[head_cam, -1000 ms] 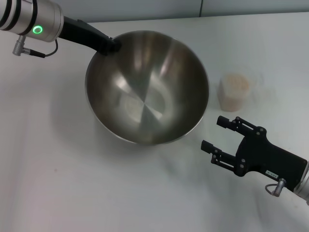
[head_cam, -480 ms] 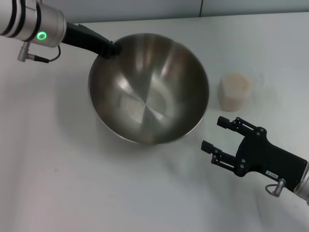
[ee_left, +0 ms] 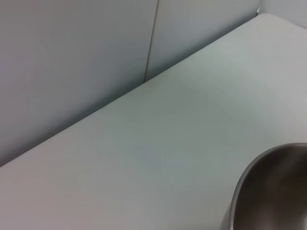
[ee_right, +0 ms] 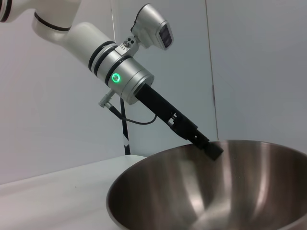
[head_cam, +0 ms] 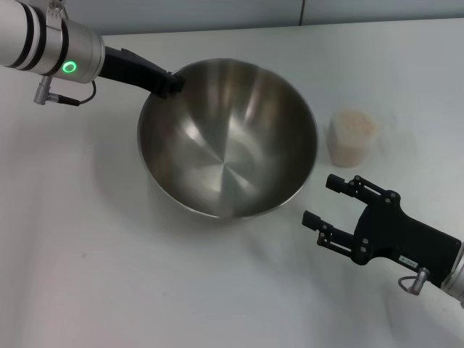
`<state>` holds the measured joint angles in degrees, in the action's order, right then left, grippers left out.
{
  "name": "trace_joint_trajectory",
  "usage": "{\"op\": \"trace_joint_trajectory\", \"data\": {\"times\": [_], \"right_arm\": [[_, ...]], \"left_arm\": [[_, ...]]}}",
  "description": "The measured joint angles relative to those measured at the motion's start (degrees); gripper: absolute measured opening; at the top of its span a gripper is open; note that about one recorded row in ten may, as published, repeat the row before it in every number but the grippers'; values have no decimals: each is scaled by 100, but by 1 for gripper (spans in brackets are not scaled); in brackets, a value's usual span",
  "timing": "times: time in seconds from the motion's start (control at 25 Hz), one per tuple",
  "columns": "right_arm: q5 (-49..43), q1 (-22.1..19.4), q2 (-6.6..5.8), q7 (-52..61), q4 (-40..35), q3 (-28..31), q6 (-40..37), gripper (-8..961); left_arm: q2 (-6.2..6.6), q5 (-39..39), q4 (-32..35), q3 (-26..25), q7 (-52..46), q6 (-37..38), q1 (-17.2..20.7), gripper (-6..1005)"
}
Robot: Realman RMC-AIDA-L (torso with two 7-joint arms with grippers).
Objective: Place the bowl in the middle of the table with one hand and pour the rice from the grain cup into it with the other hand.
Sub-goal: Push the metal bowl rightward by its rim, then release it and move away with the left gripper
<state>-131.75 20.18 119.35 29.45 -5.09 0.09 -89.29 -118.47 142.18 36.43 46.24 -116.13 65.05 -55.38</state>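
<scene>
The steel bowl (head_cam: 228,138) sits tilted near the middle of the white table (head_cam: 87,275). My left gripper (head_cam: 168,81) is shut on the bowl's far-left rim; it also shows in the right wrist view (ee_right: 211,149) clamped on the bowl (ee_right: 211,191). The bowl's edge shows in the left wrist view (ee_left: 273,191). The clear grain cup (head_cam: 351,136), full of pale rice (head_cam: 353,122), stands upright right of the bowl. My right gripper (head_cam: 325,200) is open and empty, in front of the cup and apart from it.
The grey-white tiled wall (head_cam: 217,13) runs along the table's far edge. The bowl's rim lies close to the cup, with a narrow gap. Bare tabletop spreads at the front left.
My left gripper has lowered its side of the bowl slightly, and the bowl sits more level. The right gripper and the cup have not moved.
</scene>
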Motion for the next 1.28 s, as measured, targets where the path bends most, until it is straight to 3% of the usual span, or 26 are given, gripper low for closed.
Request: {"op": "trace_joint_trajectory", "data": {"times": [0.76, 0.92, 1.28], "right_arm": [[0, -6, 0, 0, 0, 0, 0, 746], [0, -6, 0, 0, 0, 0, 0, 746], [0, 7, 0, 0, -1, 0, 0, 746]], "left_arm": [[-27, -80, -14, -1, -28, -28, 54, 142], [-24, -156, -12, -1, -19, -28, 75, 549], [-11, -245, 44, 0, -38, -28, 122, 731]]}}
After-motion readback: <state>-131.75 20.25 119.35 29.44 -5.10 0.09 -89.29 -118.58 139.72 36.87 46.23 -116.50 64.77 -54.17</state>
